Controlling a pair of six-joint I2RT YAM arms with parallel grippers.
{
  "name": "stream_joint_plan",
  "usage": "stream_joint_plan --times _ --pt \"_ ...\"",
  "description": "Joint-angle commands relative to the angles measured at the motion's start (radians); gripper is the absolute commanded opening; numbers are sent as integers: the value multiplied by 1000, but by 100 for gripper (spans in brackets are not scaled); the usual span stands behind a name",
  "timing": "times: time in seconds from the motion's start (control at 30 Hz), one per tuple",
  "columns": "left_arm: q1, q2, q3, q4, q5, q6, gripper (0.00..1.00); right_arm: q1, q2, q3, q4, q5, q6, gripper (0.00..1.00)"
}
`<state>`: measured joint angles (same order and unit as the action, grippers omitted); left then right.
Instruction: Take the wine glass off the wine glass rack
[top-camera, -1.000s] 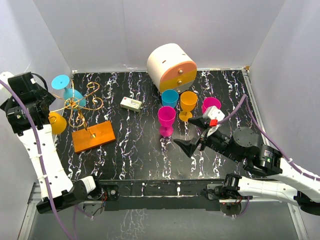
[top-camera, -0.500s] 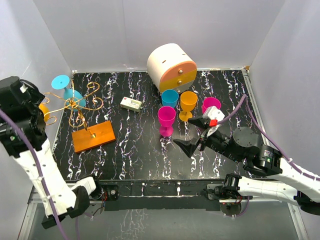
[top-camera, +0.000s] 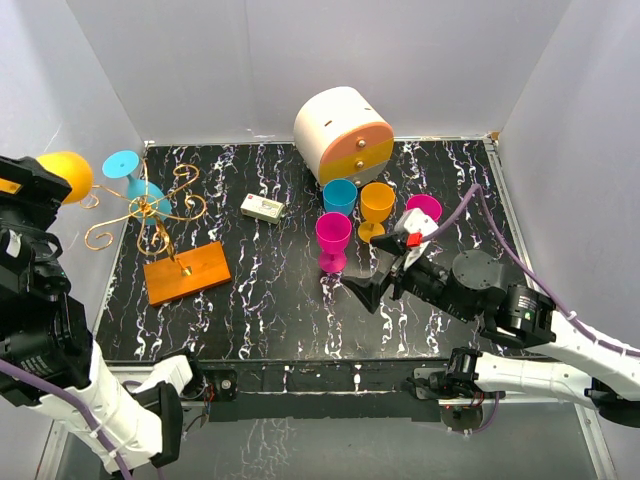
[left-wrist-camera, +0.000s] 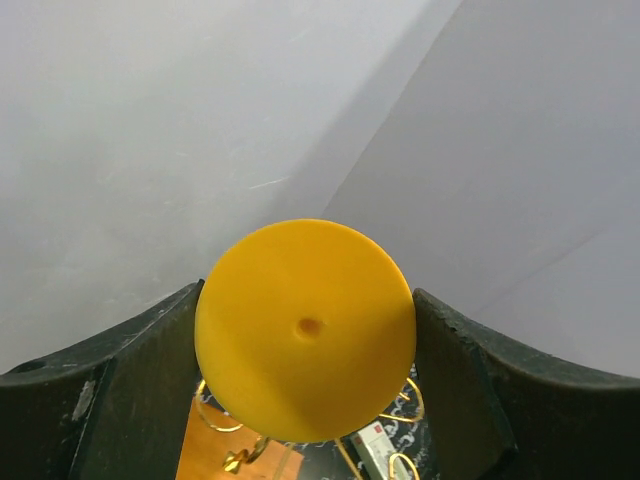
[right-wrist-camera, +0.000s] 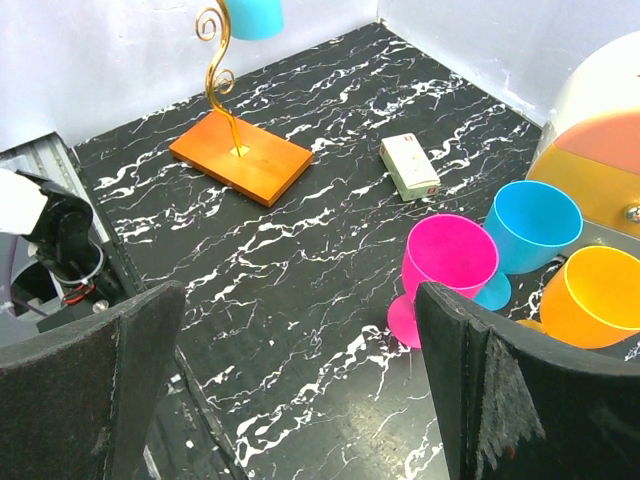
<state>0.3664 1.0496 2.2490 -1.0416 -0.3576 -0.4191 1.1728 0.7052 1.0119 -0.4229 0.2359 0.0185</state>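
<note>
My left gripper (top-camera: 42, 186) is shut on a yellow wine glass (top-camera: 64, 173), held high at the far left, clear of the hooks. In the left wrist view the glass's round foot (left-wrist-camera: 305, 328) fills the gap between the dark fingers (left-wrist-camera: 130, 395). The wine glass rack has an orange base (top-camera: 186, 271) and golden wire hooks (top-camera: 150, 208). A blue wine glass (top-camera: 134, 180) still hangs on it. My right gripper (top-camera: 386, 268) stands open over the table's right half, holding nothing; its wrist view shows the rack base (right-wrist-camera: 240, 155).
A white-and-orange round cabinet (top-camera: 342, 133) stands at the back. Pink (top-camera: 333, 240), blue (top-camera: 340, 197), orange (top-camera: 377, 208) and another pink glass (top-camera: 424, 209) stand upright mid-table. A small white box (top-camera: 263, 208) lies near the rack. Walls close in on the left and right.
My left arm has carried the yellow glass from beside the rack's lower left hooks up and out to the left, off the rack. The right gripper shifted slightly left.
</note>
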Motion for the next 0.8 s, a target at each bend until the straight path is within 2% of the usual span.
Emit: stream_joint_plan --times 0.0,0.2,0.37,0.5,0.63,0.77 --pt "-1 -11 26 97 202 -23 55 8 17 75 28 14 60 98" --pt "-4 -59 -106 270 528 -239 55 8 77 119 65 -29 160 98" --pt "-6 -96 -300 535 824 -502 55 8 137 154 120 -84 251 98" --pt "-7 -114 -416 710 1004 -697 55 8 194 220 158 -129 326 98" --pt "-7 -214 -697 1018 1092 -996 55 7 252 277 260 -192 381 98" --pt "-8 -278 -860 1145 1139 -1124 56 -8 339 414 301 -245 405 99"
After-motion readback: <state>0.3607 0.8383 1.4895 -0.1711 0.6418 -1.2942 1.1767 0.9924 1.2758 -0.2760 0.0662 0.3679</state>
